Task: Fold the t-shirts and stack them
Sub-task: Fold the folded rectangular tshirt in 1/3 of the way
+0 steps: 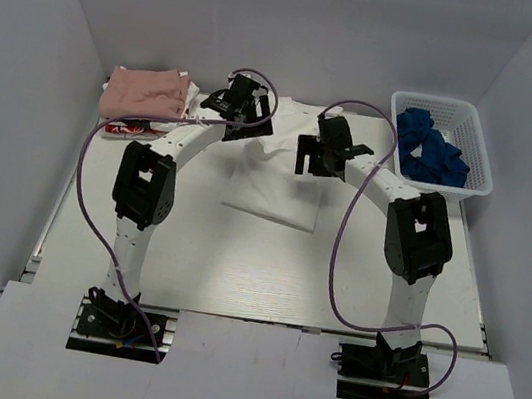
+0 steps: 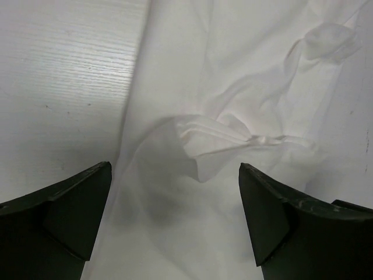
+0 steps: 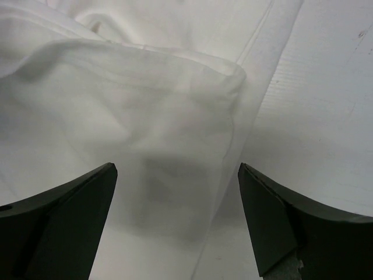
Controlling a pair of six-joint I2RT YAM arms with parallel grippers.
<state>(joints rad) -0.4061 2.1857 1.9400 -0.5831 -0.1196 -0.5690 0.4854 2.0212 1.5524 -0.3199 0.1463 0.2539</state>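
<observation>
The large white t-shirt (image 1: 280, 176) lies partly folded in the middle of the table, no lettering showing. My left gripper (image 1: 245, 95) hovers open over its far left part; in the left wrist view the jaws stand wide apart above rumpled white cloth (image 2: 221, 134), holding nothing. My right gripper (image 1: 316, 152) hovers open over the shirt's right side; in the right wrist view the jaws straddle a folded edge of the white cloth (image 3: 175, 105). The dusty-pink t-shirt (image 1: 143, 92) lies folded at the far left on top of the white-and-red printed one (image 1: 126, 127).
A white basket (image 1: 475, 157) holding blue cloth (image 1: 431, 150) stands at the far right. White walls close in the table on three sides. Purple cables loop off both arms.
</observation>
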